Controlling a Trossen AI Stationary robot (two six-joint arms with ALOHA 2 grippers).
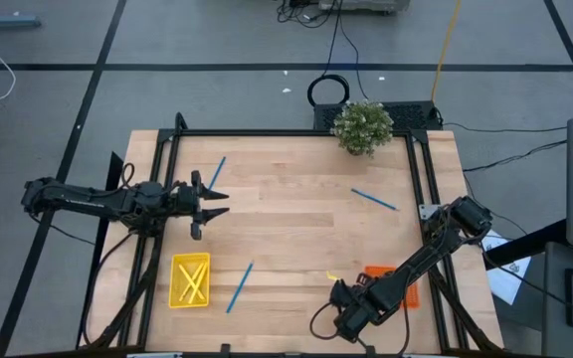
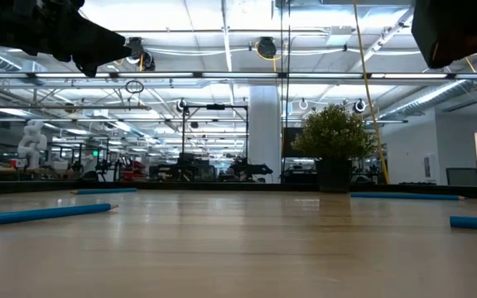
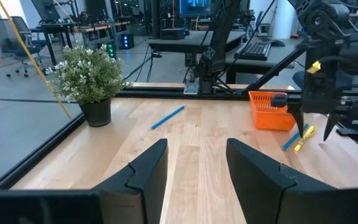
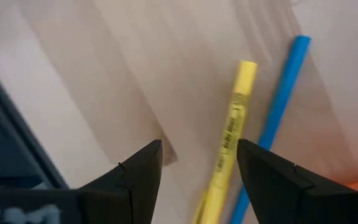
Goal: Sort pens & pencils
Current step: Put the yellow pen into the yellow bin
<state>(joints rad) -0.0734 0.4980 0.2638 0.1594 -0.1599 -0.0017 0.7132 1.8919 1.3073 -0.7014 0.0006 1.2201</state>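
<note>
A yellow pen (image 4: 232,140) and a blue pencil (image 4: 278,106) lie side by side on the table in front of the orange basket (image 3: 269,112). My right gripper (image 4: 199,144) hangs open just above them, pointing steeply down, the pen's near part between its fingers and untouched. It also shows in the left wrist view as my right gripper (image 3: 314,124). Three more blue pencils (image 1: 215,174) (image 1: 374,199) (image 1: 239,286) lie loose on the wood. A yellow basket (image 1: 189,280) holds several pens. My left gripper (image 1: 217,204) waits open and level over the table's left side.
A potted plant (image 1: 363,126) stands at the far edge. A black frame rail (image 1: 296,132) runs around the tabletop. The orange basket (image 1: 379,270) sits under my right arm near the front right. Bare wood (image 1: 306,229) spreads across the middle.
</note>
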